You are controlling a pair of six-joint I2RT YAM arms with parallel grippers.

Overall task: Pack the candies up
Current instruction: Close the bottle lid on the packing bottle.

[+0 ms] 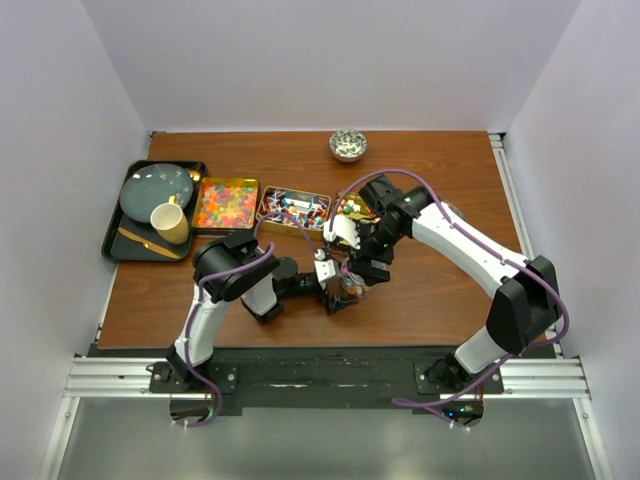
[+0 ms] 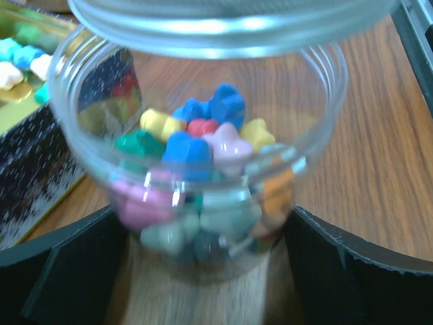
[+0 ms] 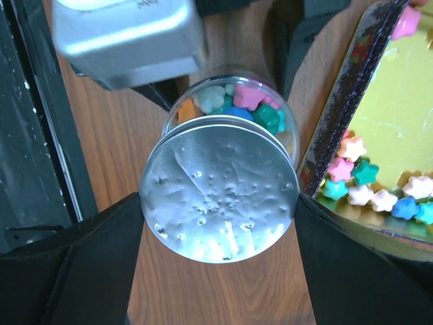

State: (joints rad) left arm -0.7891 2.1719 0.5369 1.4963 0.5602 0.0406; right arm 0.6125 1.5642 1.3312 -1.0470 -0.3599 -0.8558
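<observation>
A clear plastic jar stands on the table, filled with bright star-shaped candies. My left gripper is open around the jar's lower body. My right gripper is shut on a round silver lid and holds it just above the jar's open mouth; the lid's rim shows at the top of the left wrist view. In the top view both grippers meet over the jar at the table's middle front.
A gold tin of star candies lies right beside the jar. Tins of gummies and wrapped pieces lie behind. A black tray with plate and cup is at the left, a small bowl at the back.
</observation>
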